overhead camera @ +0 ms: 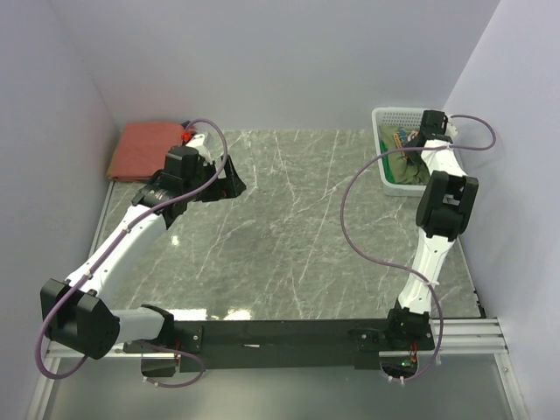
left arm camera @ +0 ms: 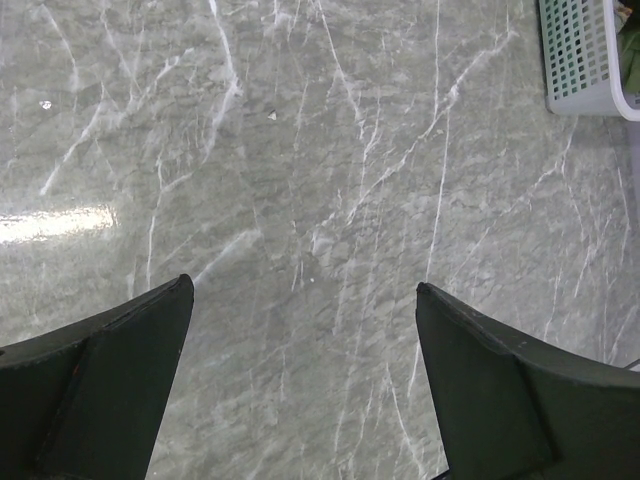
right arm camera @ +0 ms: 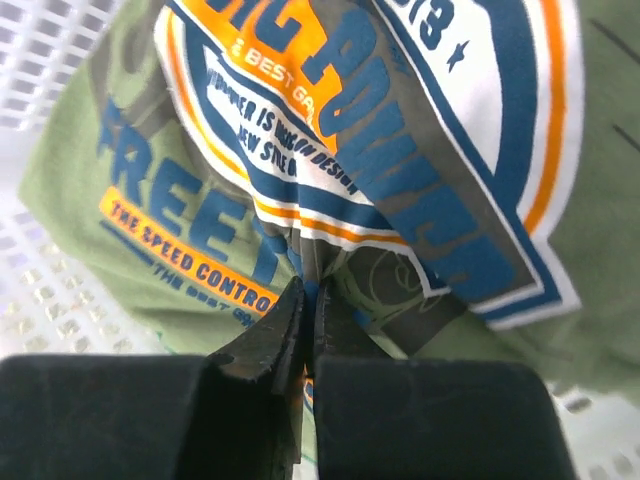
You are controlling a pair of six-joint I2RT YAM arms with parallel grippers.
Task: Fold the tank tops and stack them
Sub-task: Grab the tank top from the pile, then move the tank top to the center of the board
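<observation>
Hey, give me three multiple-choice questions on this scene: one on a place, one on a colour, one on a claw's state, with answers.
1. Where does the rust-red cloth top lie?
A) near right corner
B) far left corner of the grey marble table
C) middle of the table
2. What colour is the printed cloth top in the white plastic mesh basket?
A) black
B) pink
C) olive green
3. How does the left claw stand?
A) open over bare marble
B) shut on cloth
C) shut, empty
Answers: 1 B, seen from above; 2 C, the shut right claw pinches green cloth; 3 A, its fingers stand wide apart.
</observation>
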